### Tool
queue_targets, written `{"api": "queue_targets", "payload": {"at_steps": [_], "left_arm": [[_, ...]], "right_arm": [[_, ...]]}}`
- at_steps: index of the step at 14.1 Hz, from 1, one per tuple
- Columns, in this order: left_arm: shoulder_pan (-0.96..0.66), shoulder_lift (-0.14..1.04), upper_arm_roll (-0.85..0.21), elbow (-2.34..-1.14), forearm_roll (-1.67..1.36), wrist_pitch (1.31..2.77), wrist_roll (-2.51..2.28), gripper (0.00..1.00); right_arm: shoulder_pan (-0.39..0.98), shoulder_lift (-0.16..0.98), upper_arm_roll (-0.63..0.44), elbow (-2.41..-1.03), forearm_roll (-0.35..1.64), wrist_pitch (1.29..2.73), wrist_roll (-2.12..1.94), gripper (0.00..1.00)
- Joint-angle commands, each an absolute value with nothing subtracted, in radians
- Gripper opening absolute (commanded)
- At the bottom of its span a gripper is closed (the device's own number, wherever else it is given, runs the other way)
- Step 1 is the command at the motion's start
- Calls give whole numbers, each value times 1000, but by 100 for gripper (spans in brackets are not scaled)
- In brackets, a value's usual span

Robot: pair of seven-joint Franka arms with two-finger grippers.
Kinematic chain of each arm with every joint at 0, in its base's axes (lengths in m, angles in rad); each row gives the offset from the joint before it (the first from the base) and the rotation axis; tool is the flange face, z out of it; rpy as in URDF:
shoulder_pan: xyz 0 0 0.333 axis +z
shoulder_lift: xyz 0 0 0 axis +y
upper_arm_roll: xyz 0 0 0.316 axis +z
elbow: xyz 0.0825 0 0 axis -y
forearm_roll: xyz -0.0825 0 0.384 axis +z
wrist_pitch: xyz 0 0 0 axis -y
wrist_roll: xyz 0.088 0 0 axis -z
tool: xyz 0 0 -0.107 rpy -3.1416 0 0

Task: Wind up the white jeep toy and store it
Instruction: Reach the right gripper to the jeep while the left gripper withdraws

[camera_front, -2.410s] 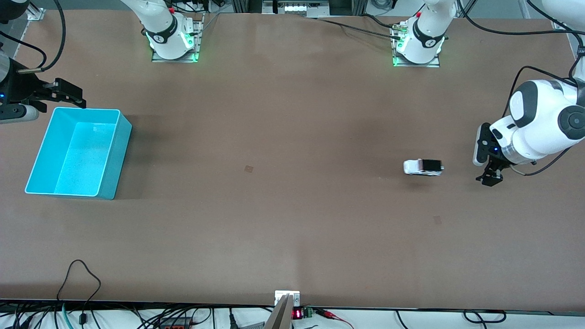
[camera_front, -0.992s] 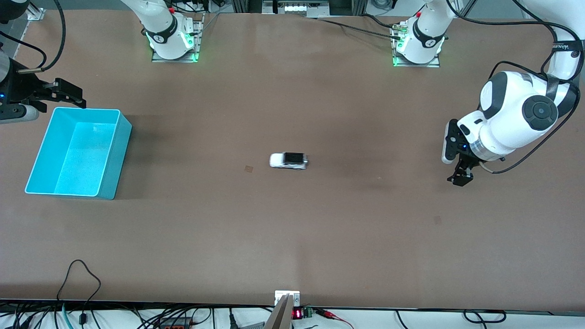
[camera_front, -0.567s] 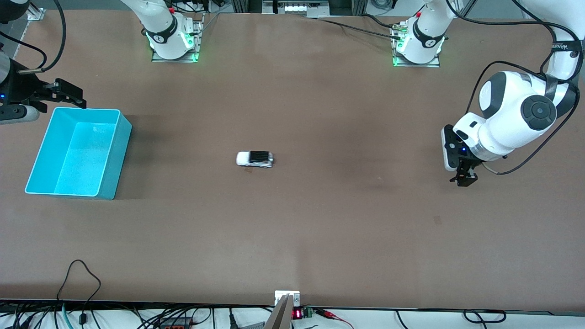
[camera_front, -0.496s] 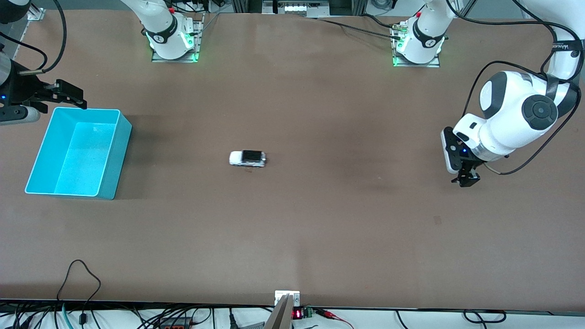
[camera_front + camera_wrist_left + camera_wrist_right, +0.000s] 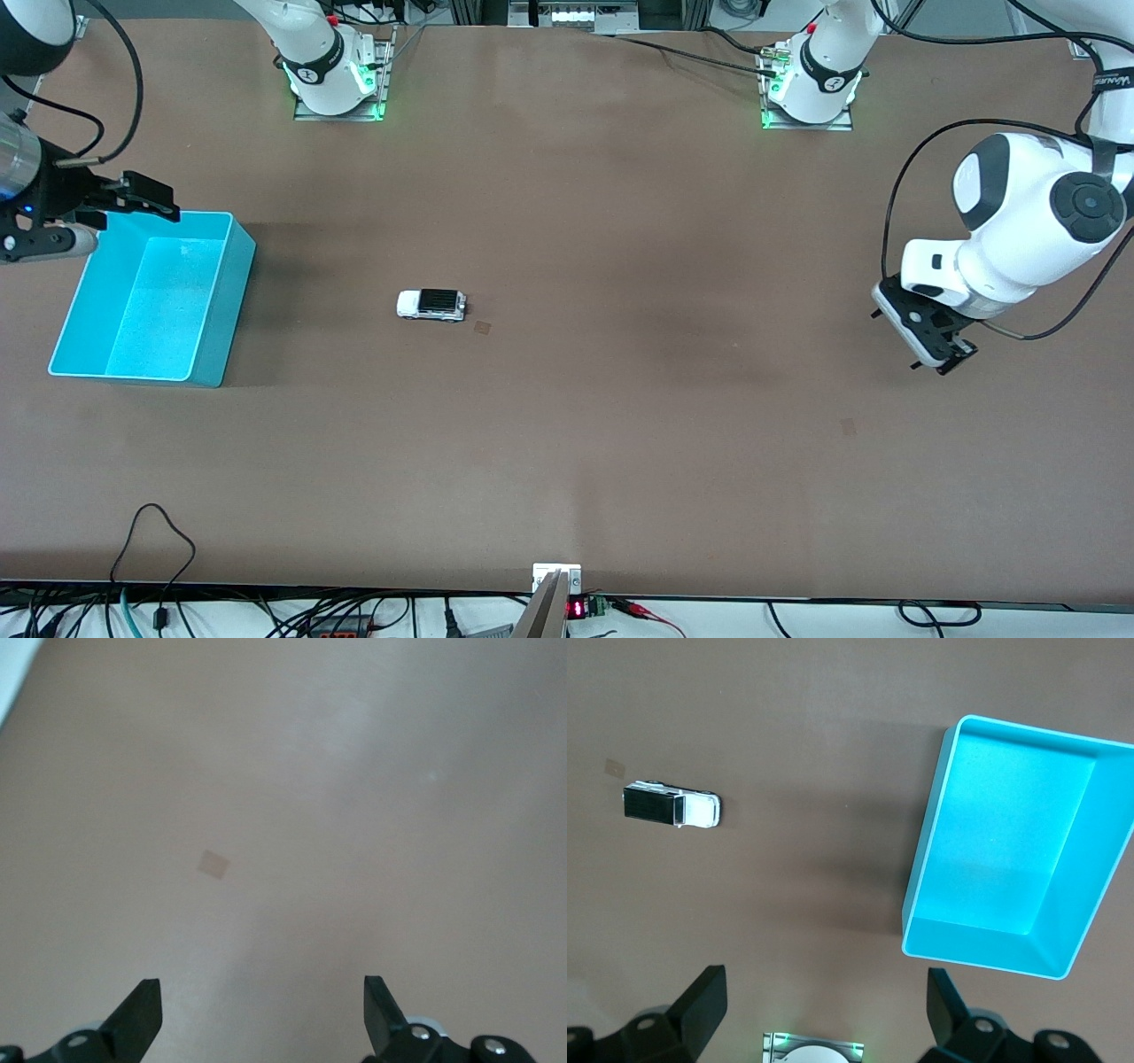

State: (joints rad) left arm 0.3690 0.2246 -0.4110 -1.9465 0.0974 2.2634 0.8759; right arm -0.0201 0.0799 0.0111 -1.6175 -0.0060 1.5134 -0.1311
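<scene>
Item 1: small white toy jeep (image 5: 431, 305), plastic, w/ black roof/rear section and dark wheels. Upright on all wheels on the brown tabletop (image 5: 620, 425), roughly mid-table, toward the right arm's end. White hood points toward the cyan bin, black rear toward the left arm's end. Also seen in right wrist view (image 5: 671, 807): white front, black panel at back, side windows dark. Nothing touches it; no gripper near.

Item 2: small pale square mark (image 5: 482, 327) on tabletop, just beside the jeep's rear, slightly nearer the front camera. Not touching the jeep.

Item 3: open-top cyan rectangular plastic bin (image 5: 239, 266), well apart from the jeep, at the right arm's end of table. Inside looks bare. Shows in right wrist view too (image 5: 926, 859).

Item 4: right gripper (image 5: 142, 197), black, two-finger. Hangs over the bin's corner that lies farthest from the front camera, above the rim. Fingers spread wide apart in right wrist view, holding nothing.

Item 5: left gripper (image 5: 941, 363), on white arm, over bare tabletop at the left arm's end, well apart from jeep. Fingers spread wide in left wrist view (image 5: 261, 1014), holding nothing; only table and a second pale square mark (image 5: 213, 865) beneath it.
</scene>
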Motion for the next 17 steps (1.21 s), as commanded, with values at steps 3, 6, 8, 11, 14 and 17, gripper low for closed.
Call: {"api": "queue_targets", "payload": {"at_steps": [3,6,8,11,14,17], "left_arm": [[365,212,-400,-1892,90,2243,522,100],[357,207,-362,-1867,83,2238,376,100],[336,206,-332,-1824,81,2173,306,100],[263,206,-256,-1718,81,2021,184,100],[197,193,-187,-1635,26,1922,89,100],[117,154,-82,-1631,-23,1910,72,100]], "right_arm": [[-8,127,11,-1620,15,1493,-220,100],[5,123,11,-1657,18,1503,-337,100],[28,106,11,-1713,17,1531,-446,100],[34,-4,11,-1908,12,1679,-521,100],[81,-81,11,-2090,0,1827,-557,100],[89,-72,12,-2117,0,1906,-754,100]]}}
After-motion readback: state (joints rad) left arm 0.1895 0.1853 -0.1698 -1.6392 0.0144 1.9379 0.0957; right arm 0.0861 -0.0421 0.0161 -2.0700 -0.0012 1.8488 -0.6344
